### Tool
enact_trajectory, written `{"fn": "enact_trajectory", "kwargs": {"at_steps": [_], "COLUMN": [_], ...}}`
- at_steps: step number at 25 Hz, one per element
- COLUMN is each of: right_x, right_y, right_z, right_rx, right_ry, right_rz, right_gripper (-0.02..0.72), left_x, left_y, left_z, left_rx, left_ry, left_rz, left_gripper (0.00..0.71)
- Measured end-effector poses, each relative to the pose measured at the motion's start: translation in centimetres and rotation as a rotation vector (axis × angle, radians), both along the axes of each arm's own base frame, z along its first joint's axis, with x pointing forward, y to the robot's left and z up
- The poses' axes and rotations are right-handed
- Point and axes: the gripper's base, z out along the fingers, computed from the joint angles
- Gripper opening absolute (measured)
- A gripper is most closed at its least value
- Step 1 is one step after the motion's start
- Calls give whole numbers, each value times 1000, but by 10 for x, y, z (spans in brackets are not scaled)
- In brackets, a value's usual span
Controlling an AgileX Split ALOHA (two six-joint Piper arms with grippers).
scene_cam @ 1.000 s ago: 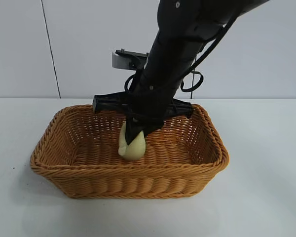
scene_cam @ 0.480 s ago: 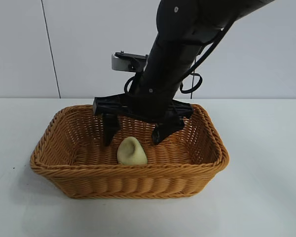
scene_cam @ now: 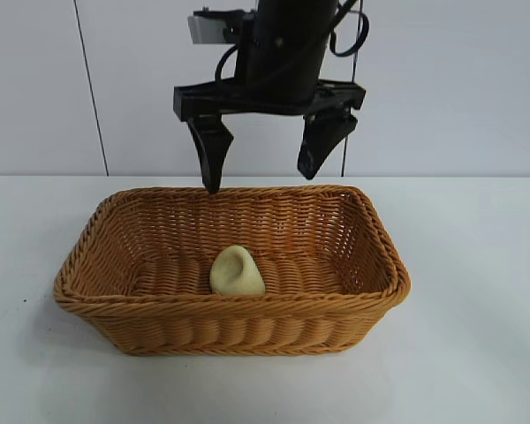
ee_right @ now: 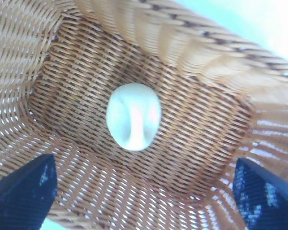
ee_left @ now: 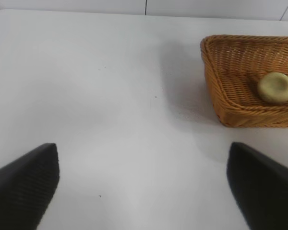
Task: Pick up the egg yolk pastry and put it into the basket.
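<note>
The egg yolk pastry (scene_cam: pixel 238 271) lies inside the basket (scene_cam: pixel 371 231). Above it, the right gripper (scene_cam: pixel 265 159) hangs with jaws spread and empty. Dipping again risks snagging the rim.

The left gripper (ee_left: pixel 144 187) hovers open over the counter (ee_left: pixel 110 96).

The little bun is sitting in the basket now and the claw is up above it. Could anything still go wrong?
Little, probably. The egg yolk pastry lies on the floor of the basket, free of the open right gripper above it. It rests tilted on the weave, so a knock to the basket might roll it. If the right arm dropped again, a fingertip could catch the rim. The left gripper is open beside the basket.
</note>
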Motion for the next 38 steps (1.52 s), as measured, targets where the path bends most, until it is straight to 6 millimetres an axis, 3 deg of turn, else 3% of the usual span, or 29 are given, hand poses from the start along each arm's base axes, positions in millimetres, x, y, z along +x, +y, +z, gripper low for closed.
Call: {"fn": "enact_trajectory", "kwargs": {"at_steps": [4,8,11,14,20,27,34,38], "right_x": [4,6,14,29,63,82,84,82], "right_y": [1,-1,-14,-40,-120,-210,-257,-263], "right_z": [19,21,21,21,19,19,19,19], "right_rx": [16,3,-17,-38,-61,-76,-87,-82], "right_ry": [-54,-64,-70,-77,-76,-72,-69,-61], "right_rz": [1,9,-13,-71,-247,-448,-529,-540], "right_gripper": [694,694,694,694,694,694,694,694], "left_x": [0,0,0,0,0,0,0,0], "left_y": [0,0,0,0,0,0,0,0], "left_z": [0,0,0,0,0,0,0,0], "left_rx": [0,0,1,1,1,1,1,1], "left_ry": [0,0,0,0,0,0,0,0], "left_rz": [0,0,0,0,0,0,0,0], "left_gripper": [696,696,696,696,696,696,696,696]}}
